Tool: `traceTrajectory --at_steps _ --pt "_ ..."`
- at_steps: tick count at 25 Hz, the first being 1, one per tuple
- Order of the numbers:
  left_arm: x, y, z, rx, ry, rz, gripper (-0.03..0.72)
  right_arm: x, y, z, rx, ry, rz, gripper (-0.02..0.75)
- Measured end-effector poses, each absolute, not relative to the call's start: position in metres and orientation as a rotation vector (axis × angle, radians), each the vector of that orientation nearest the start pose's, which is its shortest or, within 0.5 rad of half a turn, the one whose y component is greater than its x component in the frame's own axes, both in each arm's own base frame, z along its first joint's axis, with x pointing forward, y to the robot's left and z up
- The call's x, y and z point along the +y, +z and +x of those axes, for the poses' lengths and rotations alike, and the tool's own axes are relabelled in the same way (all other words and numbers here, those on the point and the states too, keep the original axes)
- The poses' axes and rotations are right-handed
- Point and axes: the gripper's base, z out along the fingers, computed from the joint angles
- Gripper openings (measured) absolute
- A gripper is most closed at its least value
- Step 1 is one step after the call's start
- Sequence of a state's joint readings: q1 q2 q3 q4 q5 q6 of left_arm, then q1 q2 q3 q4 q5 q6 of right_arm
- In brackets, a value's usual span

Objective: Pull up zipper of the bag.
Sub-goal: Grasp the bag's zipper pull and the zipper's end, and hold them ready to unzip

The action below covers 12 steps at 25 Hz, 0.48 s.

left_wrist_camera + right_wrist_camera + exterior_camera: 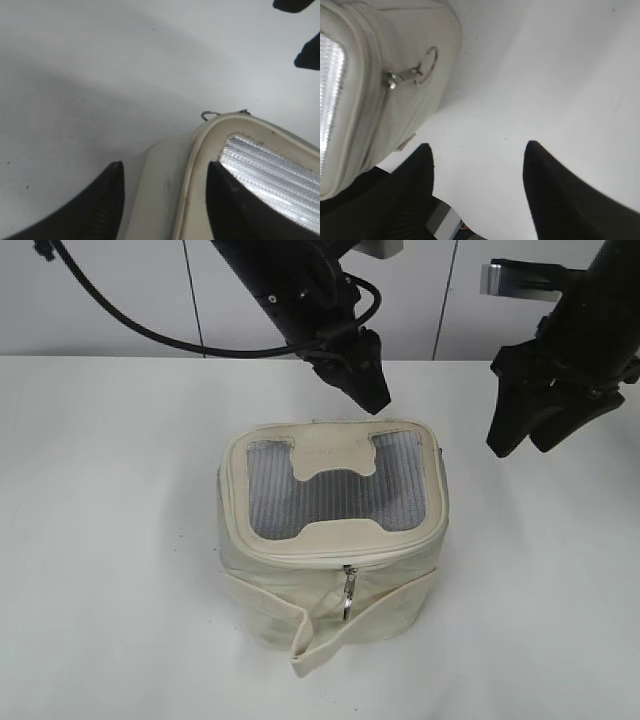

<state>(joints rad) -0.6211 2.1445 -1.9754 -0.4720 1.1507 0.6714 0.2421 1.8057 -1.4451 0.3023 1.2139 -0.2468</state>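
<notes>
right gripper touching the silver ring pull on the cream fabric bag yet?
Apart. In the right wrist view the open right gripper spans bare white table, with the ring pull hanging on the bag well beyond its fingertips.

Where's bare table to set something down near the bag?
Free: wide white table left of the bag, and right of it below the right gripper. Crowded: behind the bag, where the left gripper hangs.

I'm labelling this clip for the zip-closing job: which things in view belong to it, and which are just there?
Belongs to the job:
- bag
- zipper round the lid rim
- ring pull on the front
- ring pull on the side
- left gripper, open
- right gripper, open

Just there:
- loose strap across the bag's front
- white table
</notes>
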Motion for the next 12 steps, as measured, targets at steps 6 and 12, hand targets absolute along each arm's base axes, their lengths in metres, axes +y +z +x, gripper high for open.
traceTrajectory --at_steps 6,12 --pt "-0.319 0.252 0.370 2.250 -0.731 1.549 0.407 0.095 0.257 0.343 2.990 0.373 -0.507 0.452" --pt "-0.325 0.238 0.374 2.262 -0.791 1.548 0.407 0.092 0.257 0.343 2.992 0.373 -0.492 0.452"
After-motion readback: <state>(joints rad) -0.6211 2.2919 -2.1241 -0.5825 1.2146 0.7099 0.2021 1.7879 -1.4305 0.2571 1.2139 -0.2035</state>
